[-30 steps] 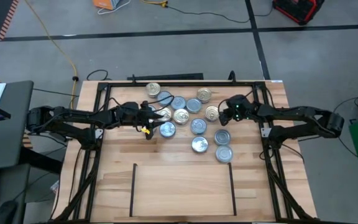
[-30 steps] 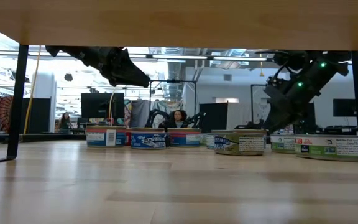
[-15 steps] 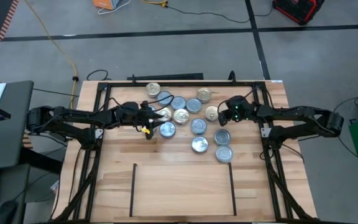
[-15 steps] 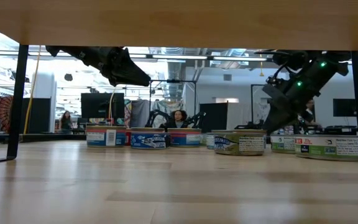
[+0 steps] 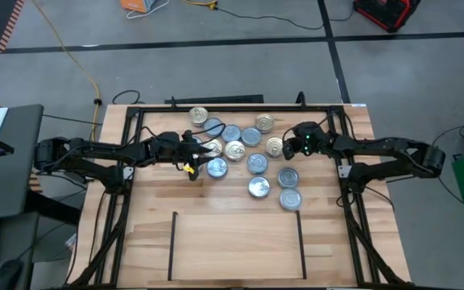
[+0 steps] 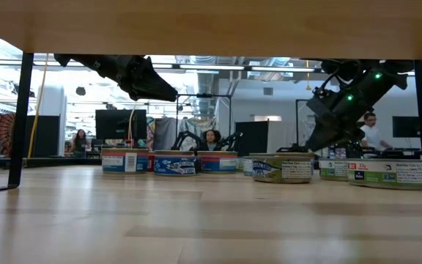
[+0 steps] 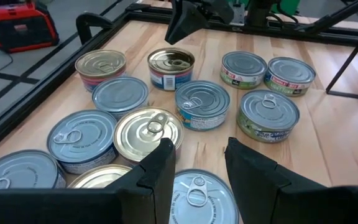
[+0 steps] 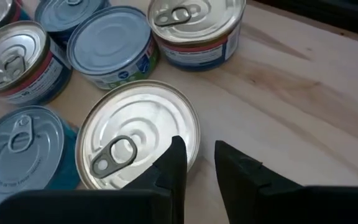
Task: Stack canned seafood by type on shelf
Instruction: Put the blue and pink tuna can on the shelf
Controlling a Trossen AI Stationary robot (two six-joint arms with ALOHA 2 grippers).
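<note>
I am holding my right gripper (image 8: 196, 163) above the surface with its fingers slightly apart and nothing between them, just beside the rim of a gold-topped tin (image 8: 138, 134). My left gripper (image 7: 196, 163) is hovering likewise over a silver-topped tin (image 7: 197, 194), fingers apart and empty. The canned seafood (image 5: 246, 153) is lying clustered at the far middle of the surface (image 5: 240, 234); the shelf (image 5: 236, 242), a patch bounded by thin black lines, is sitting nearer, carrying no tins. I am judging these tins rigid, smooth-sided and moderately heavy, so the fingers should be closing across opposite side walls, below the rim, clear of the pull tab.
</note>
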